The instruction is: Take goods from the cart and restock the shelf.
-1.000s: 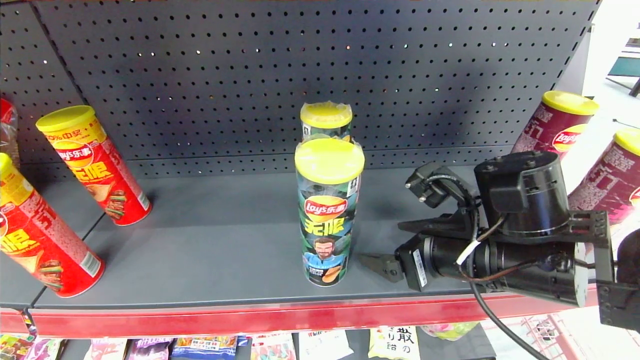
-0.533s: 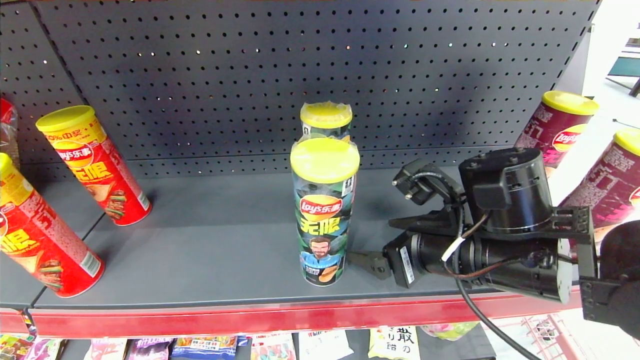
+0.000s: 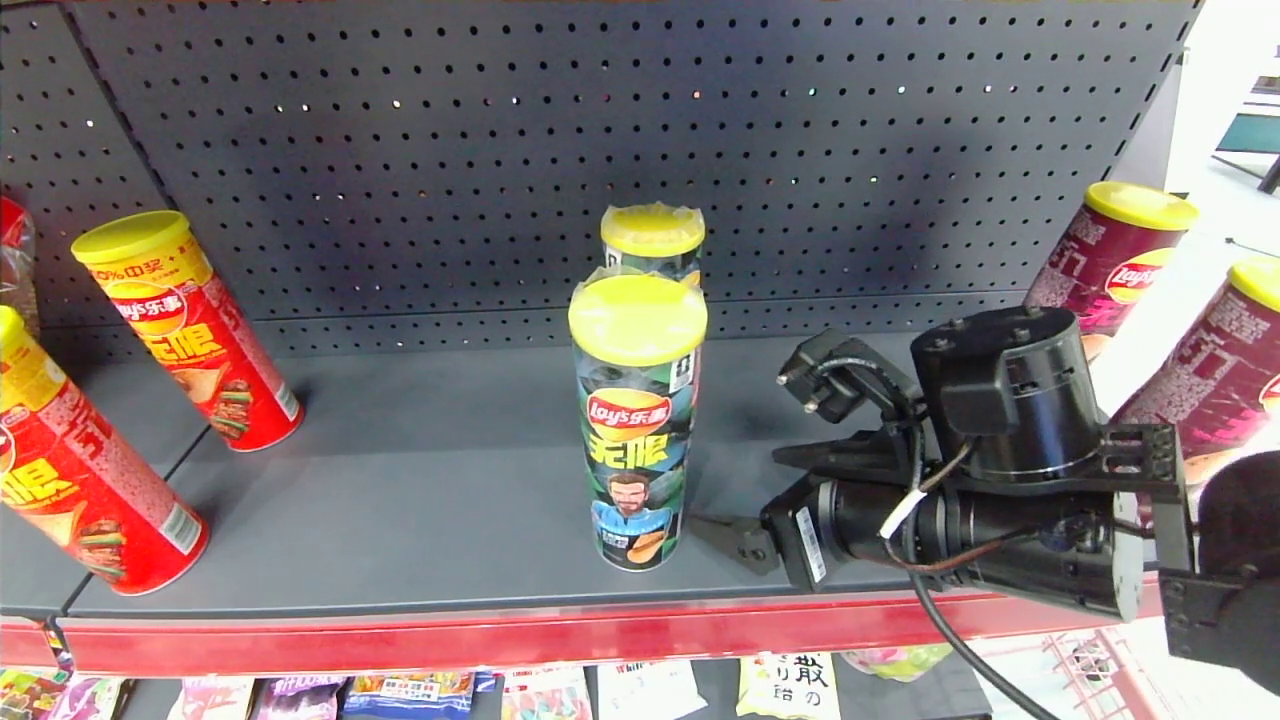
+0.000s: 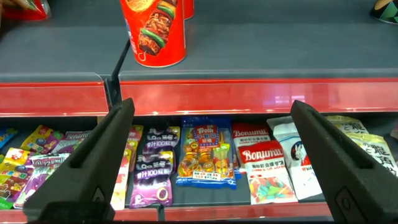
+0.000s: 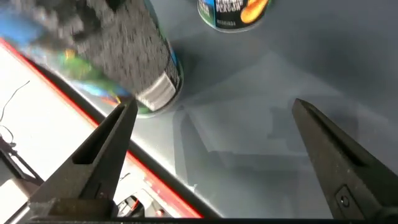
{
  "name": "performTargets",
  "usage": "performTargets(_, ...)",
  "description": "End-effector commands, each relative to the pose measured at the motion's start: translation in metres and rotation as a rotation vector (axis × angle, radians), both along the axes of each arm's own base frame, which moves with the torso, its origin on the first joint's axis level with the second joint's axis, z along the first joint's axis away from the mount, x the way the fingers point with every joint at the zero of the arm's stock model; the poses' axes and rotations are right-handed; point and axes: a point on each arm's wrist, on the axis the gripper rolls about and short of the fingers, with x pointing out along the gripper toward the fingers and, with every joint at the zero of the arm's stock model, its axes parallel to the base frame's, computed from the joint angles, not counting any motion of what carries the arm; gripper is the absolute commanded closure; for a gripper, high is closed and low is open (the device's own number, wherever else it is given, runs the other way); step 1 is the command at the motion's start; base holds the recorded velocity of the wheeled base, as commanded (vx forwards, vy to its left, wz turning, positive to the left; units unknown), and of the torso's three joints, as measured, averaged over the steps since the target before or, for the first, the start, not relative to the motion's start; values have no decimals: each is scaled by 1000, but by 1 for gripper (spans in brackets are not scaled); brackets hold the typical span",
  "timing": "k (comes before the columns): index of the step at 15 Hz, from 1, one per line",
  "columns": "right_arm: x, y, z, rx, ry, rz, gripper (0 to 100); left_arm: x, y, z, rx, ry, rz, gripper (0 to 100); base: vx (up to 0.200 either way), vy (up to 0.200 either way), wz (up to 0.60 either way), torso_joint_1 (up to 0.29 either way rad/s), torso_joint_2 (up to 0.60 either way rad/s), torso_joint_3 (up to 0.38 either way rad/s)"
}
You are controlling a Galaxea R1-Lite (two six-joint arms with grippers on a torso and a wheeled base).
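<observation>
A green chips can (image 3: 634,430) with a yellow lid stands upright near the front of the grey shelf (image 3: 420,480). A second green can (image 3: 652,240) stands right behind it. My right gripper (image 3: 745,490) lies low over the shelf just right of the front can, open, with its nearer fingertip at the can's base. In the right wrist view the front can (image 5: 124,56) is blurred beside one finger of the open gripper (image 5: 211,118), and the back can (image 5: 233,12) is farther off. My left gripper (image 4: 211,112) hangs open in front of the lower shelf.
Two red cans (image 3: 185,325) (image 3: 80,480) stand at the shelf's left and two maroon cans (image 3: 1120,245) (image 3: 1220,350) at its right. The pegboard back wall is close behind. A red can (image 4: 155,31) stands above snack packets (image 4: 205,155) on the lower shelf.
My right gripper has moved left along the shelf. The front green can has shifted a little to the left with it.
</observation>
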Motion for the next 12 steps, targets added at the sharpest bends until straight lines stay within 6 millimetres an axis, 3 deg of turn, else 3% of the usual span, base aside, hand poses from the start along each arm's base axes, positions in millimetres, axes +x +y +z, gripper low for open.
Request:
performTargets(1,-21,-24,13,34,-34,-7,0,0,0,0,0,2,1,0,0,0,0,0,0,0)
performTargets(4,-79,-82,21,96,-107,-5,0,0,0,0,0,2,1,0,0,0,0,0,0,0)
performTargets(7,-122,-143,7,63,-216,-82,0,0,0,0,0,2,1,0,0,0,0,0,0,0)
performTargets(8,-145,-171,1,23,-237,-155,0,0,0,0,0,2,1,0,0,0,0,0,0,0)
performTargets(9,-160,-183,-3,16,-238,-191,0,0,0,0,0,2,1,0,0,0,0,0,0,0)
performTargets(10,-188,-196,-12,27,-261,-292,0,0,0,0,0,2,1,0,0,0,0,0,0,0)
performTargets(12,-214,-199,-27,27,-361,-496,0,0,0,0,0,2,1,0,0,0,0,0,0,0)
